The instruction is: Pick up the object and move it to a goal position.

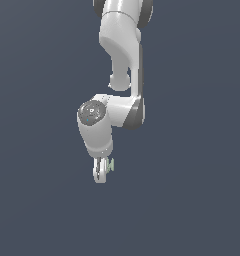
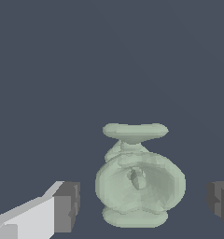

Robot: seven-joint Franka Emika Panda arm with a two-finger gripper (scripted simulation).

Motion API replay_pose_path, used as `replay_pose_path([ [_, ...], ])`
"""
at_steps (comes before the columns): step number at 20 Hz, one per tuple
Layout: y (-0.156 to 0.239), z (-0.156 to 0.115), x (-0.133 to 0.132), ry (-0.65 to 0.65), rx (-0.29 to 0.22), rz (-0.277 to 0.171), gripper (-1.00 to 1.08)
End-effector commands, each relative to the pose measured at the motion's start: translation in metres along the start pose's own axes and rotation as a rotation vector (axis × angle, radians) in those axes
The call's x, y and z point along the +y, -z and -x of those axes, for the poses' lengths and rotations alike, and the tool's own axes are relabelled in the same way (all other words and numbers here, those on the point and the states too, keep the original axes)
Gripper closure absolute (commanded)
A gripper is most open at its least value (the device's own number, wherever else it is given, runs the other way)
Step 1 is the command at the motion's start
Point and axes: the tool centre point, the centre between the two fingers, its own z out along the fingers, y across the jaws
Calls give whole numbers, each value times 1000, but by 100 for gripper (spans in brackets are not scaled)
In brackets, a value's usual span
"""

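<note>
The object (image 2: 138, 179) is a pale grey-green knobbly piece with a rounded middle and flanges either side. In the wrist view it sits between my two dark finger pads (image 2: 67, 205), with a gap on each side. The gripper (image 2: 144, 203) is open around it. In the exterior view the gripper (image 1: 101, 170) hangs low under the white arm, and only a small green bit of the object (image 1: 112, 165) shows beside the fingers, on the exterior view's right.
A plain dark grey-blue surface (image 1: 192, 200) fills the background in both views. The white arm (image 1: 123, 60) reaches down from the top of the exterior view.
</note>
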Motion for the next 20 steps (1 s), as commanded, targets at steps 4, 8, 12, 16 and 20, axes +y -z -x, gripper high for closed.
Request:
replay_pose_path([
  [4,-29,0,2,-3,0,2,-92],
  [8,-38,0,1,-4,0,2,-92],
  [12,-37,0,0,-4,0,2,108],
  [16,-37,0,0,-4,0,2,108],
  [20,-37,0,0,-4,0,2,108],
])
